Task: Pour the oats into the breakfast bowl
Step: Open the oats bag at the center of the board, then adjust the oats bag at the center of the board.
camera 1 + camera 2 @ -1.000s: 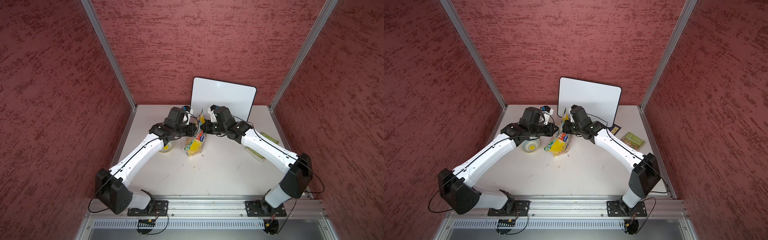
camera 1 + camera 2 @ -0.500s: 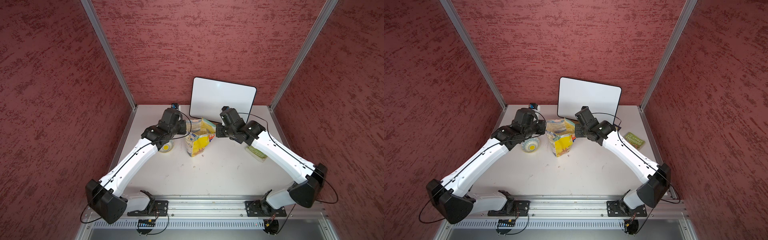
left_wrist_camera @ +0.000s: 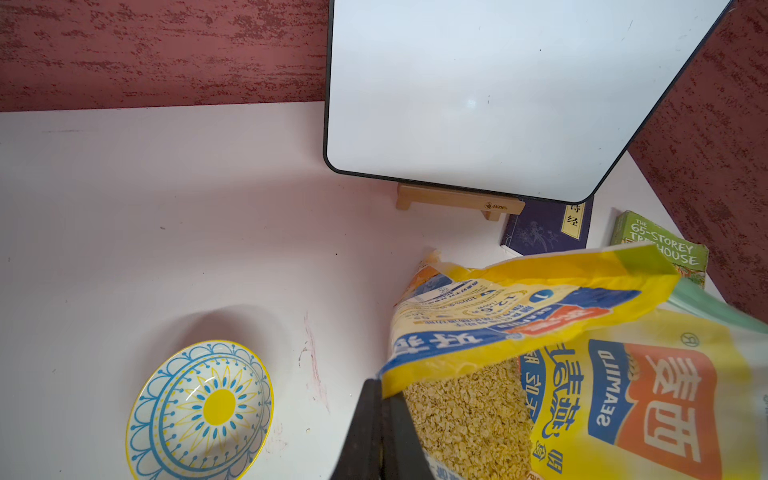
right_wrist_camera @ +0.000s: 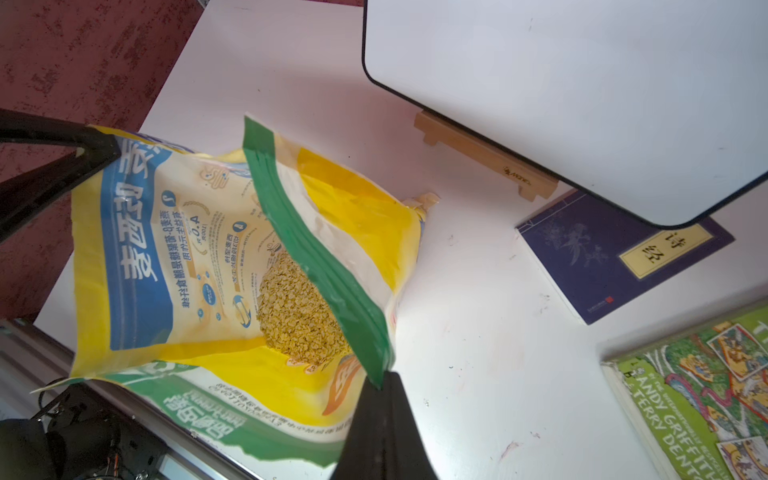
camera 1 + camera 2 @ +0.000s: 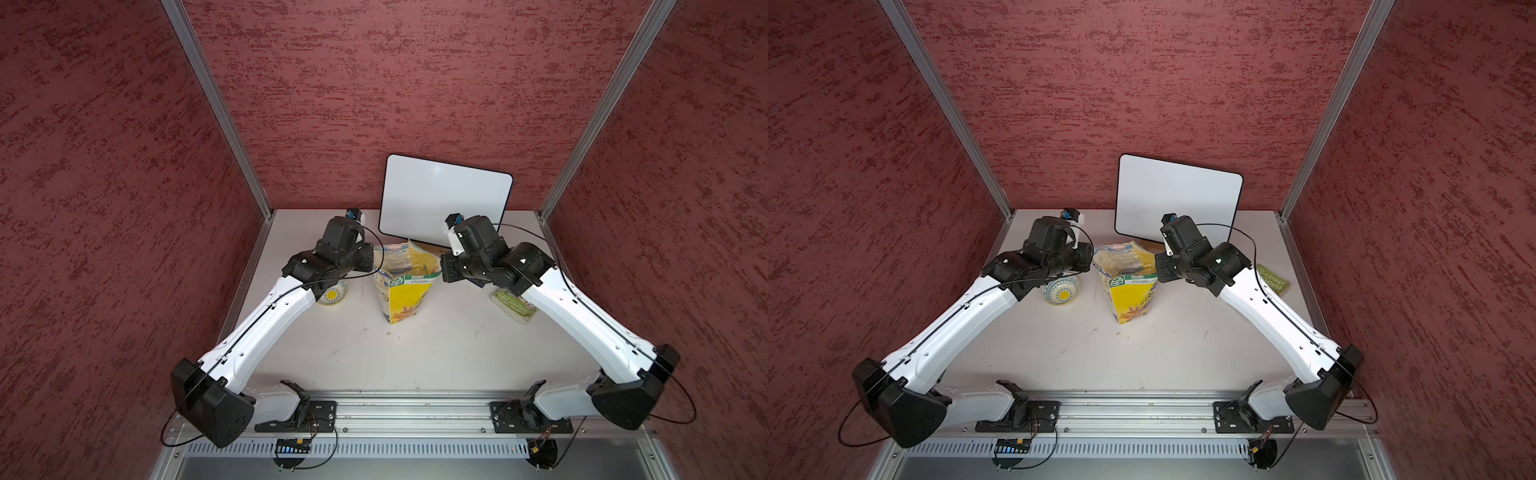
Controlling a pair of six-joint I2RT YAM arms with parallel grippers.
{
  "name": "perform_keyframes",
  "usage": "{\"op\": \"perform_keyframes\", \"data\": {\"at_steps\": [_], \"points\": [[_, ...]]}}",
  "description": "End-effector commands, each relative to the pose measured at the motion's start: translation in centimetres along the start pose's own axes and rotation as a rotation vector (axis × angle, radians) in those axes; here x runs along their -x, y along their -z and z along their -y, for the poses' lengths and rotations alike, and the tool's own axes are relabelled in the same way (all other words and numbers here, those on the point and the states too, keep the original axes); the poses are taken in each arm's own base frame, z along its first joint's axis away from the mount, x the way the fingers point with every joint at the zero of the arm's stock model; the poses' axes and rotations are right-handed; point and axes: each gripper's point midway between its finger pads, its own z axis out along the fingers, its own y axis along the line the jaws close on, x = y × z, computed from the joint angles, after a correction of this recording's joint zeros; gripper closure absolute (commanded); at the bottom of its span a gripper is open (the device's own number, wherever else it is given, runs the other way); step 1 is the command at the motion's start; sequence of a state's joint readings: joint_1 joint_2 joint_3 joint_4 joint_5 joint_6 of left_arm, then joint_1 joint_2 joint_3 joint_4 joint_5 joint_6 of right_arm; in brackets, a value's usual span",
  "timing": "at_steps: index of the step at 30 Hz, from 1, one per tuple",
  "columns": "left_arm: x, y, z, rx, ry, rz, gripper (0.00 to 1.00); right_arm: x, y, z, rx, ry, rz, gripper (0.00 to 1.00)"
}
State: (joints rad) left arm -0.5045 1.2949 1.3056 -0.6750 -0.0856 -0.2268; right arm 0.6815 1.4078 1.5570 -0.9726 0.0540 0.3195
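The yellow pouch stands upright mid-table in both top views, its mouth spread wide. Pale oats lie deep inside it, also seen in the right wrist view. My left gripper is shut on the pouch's yellow left rim. My right gripper is shut on the green top edge on the opposite side. The breakfast bowl sits empty on the table left of the pouch, partly under my left arm; its yellow flower centre and blue pattern show in the left wrist view.
A whiteboard on a wooden stand leans at the back, just behind the pouch. A dark blue book lies beside the stand. The green paperback lies at the right, partly under my right arm.
Both grippers have moved apart, each keeping its hold on a side of the pouch's top. The mouth has been pulled open and the pouch now stands more upright.
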Motion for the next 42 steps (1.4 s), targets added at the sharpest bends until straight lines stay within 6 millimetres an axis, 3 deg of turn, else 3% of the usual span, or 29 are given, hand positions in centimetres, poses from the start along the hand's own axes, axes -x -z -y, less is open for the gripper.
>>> {"op": "perform_keyframes", "data": {"at_steps": [1, 6, 8, 11, 13, 15, 18, 21, 23, 25, 28, 34, 37, 41, 42], "points": [[4.3, 1.9, 2.0, -0.102, -0.014, 0.138, 0.84, 1.2, 0.8, -0.6, 0.077, 0.0, 0.03, 0.99], [5.0, 3.7, 3.2, -0.169, -0.053, 0.14, 0.47, 2.0, 2.4, -0.6, 0.094, 0.099, 0.058, 0.57], [5.2, 5.4, 3.4, -0.189, -0.071, 0.167, 0.39, 2.6, 2.9, -1.3, 0.122, 0.183, 0.067, 0.45], [4.7, 8.1, 4.0, -0.252, -0.115, 0.215, 0.32, 3.3, 2.5, -2.1, 0.15, 0.273, 0.06, 0.32], [3.1, 9.7, 5.1, -0.339, -0.159, 0.237, 0.31, 3.7, 1.5, -2.9, 0.181, 0.32, 0.036, 0.27], [0.3, 11.0, 6.5, -0.458, -0.207, 0.248, 0.31, 4.2, 0.5, -3.7, 0.211, 0.349, 0.012, 0.26], [-3.9, 11.7, 7.6, -0.558, -0.24, 0.255, 0.32, 4.1, -1.5, -4.2, 0.224, 0.361, -0.053, 0.27], [-7.3, 11.1, 8.3, -0.591, -0.236, 0.228, 0.32, 4.0, -2.8, -3.9, 0.199, 0.371, -0.108, 0.32], [-8.9, 10.6, 9.0, -0.608, -0.251, 0.202, 0.31, 3.9, -3.5, -4.0, 0.2, 0.371, -0.126, 0.37], [-9.8, 9.7, 9.6, -0.593, -0.271, 0.179, 0.31, 3.9, -3.9, -4.1, 0.208, 0.364, -0.136, 0.48], [-10.2, 7.9, 10.2, -0.537, -0.301, 0.16, 0.39, 4.5, -3.9, -3.8, 0.176, 0.343, -0.127, 0.65], [-9.0, 5.0, 10.7, -0.438, -0.34, 0.191, 0.66, 5.0, -3.3, -3.2, 0.137, 0.298, -0.106, 0.89], [-8.8, 4.1, 10.4, -0.387, -0.35, 0.2, 0.74, 4.9, -3.1, -2.6, 0.105, 0.292, -0.11, 1.0], [-8.3, 3.5, 10.1, -0.353, -0.348, 0.22, 0.99, 4.8, -2.8, -2.1, 0.075, 0.275, -0.112, 1.0], [-8.0, 3.5, 10.0, -0.347, -0.342, 0.233, 1.0, 4.8, -2.6, -2.0, 0.07, 0.266, -0.111, 1.0]]}}
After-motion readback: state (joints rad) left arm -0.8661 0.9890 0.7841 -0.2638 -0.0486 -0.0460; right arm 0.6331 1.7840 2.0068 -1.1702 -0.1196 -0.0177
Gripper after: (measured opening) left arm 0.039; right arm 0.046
